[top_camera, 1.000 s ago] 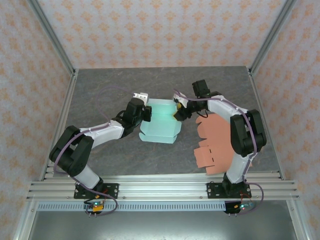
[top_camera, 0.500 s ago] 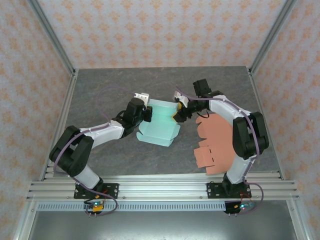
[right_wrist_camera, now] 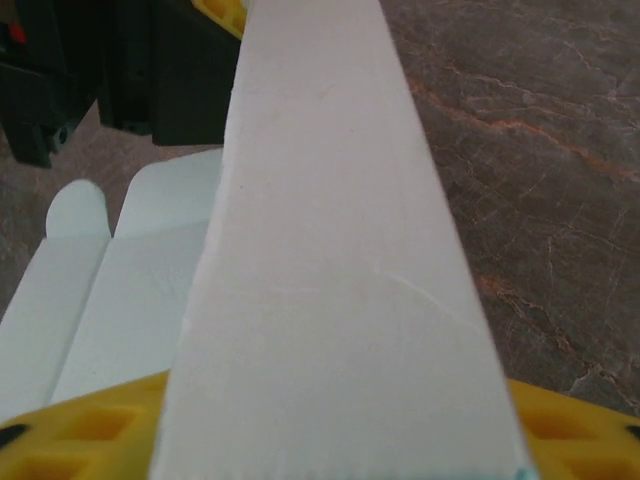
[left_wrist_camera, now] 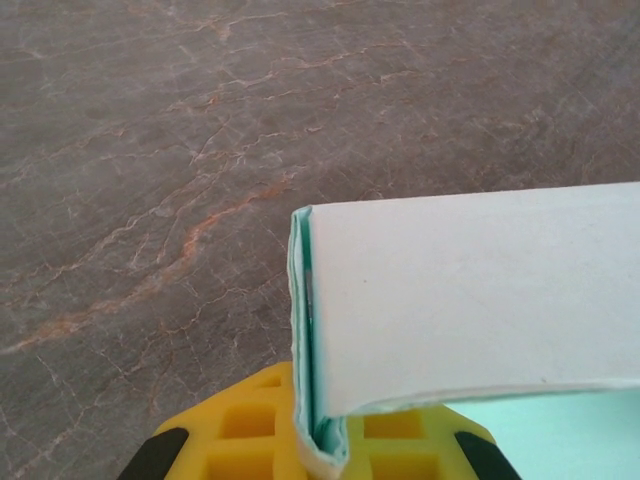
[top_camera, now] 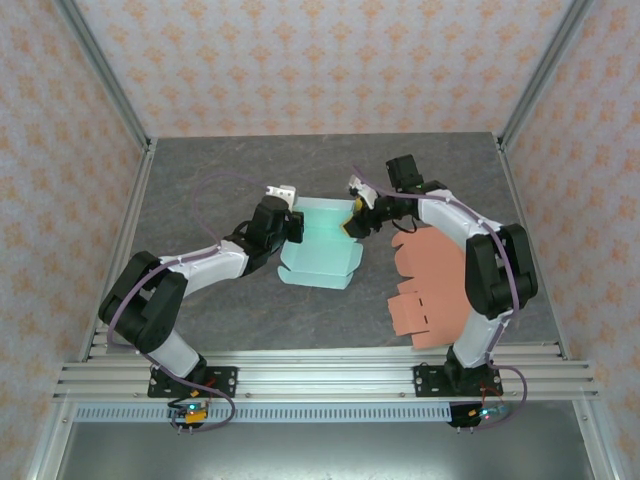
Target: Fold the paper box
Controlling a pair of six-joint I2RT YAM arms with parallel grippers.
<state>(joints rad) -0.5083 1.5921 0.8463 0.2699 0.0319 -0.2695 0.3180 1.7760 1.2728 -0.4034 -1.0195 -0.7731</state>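
Left pincer [top_camera: 293, 228] is pressed together on the pale teal paper box [top_camera: 322, 250], pinching its left edge. In the left wrist view the doubled paper edge [left_wrist_camera: 305, 350] sits btw the yellow pads [left_wrist_camera: 250, 430], w/ one box panel running off to the right above them.

Right pincer [top_camera: 352, 222] is at the box's far right corner. In its wrist view a raised box wall [right_wrist_camera: 320, 250] runs down the middle over a yellow pad [right_wrist_camera: 90, 420]; can't tell if it's pinching or spread.

Box is approx at desk ctr, part-folded. Its near edge is scalloped, and flat flaps w/ a rounded tab [right_wrist_camera: 75, 215] lie on the surface.

Salmon flat card cut-out [top_camera: 435, 280] lies near the box's right side, w/ a strip of bare surface btw them. Right arm [top_camera: 480, 260] crosses above it.

Grey marbled desk [top_camera: 250, 170] is open behind the box to the far edge, also on the left side beyond the left arm [top_camera: 200, 265], and in front up to the aluminium rails [top_camera: 320, 380]. Patterned walls [top_camera: 320, 60] close in 3 sides.
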